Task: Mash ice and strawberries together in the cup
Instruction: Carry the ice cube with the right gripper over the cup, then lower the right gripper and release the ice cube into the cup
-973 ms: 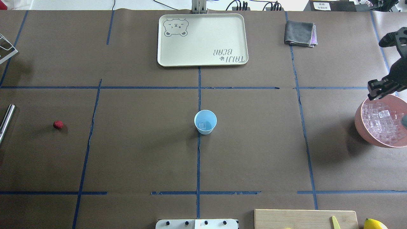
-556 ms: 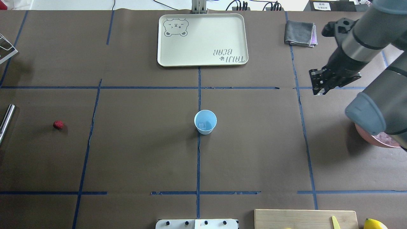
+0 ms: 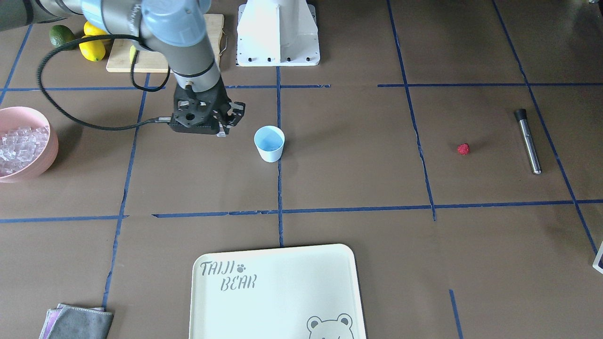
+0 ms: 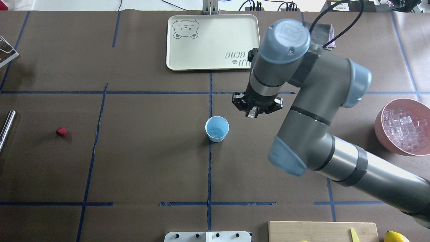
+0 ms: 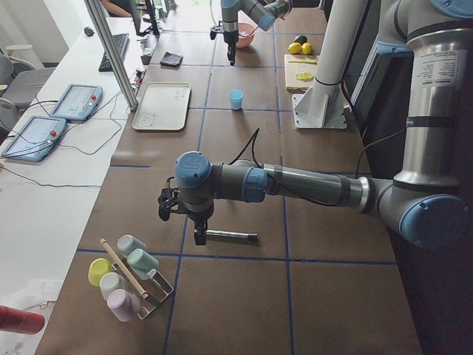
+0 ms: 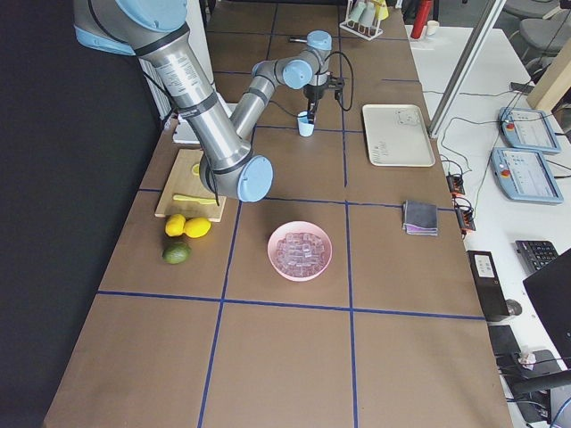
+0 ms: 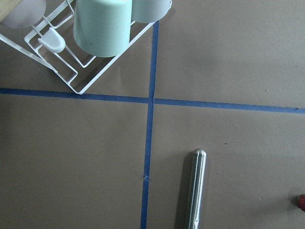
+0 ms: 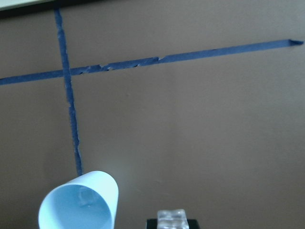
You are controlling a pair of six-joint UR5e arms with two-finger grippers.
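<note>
Brightly, evenly lit from overhead, with soft shadows beside the pink bowl (image 4: 379,129) and cup (image 4: 215,137), pale glare on the tray (image 3: 292,292), slight softness in the right wrist view.

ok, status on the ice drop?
Right gripper shut on an ice cube, beside the cup, not yet over it. Left gripper above the metal muddler, state unreadable. Strawberry loose on the table; nothing between cube and cup.
</note>
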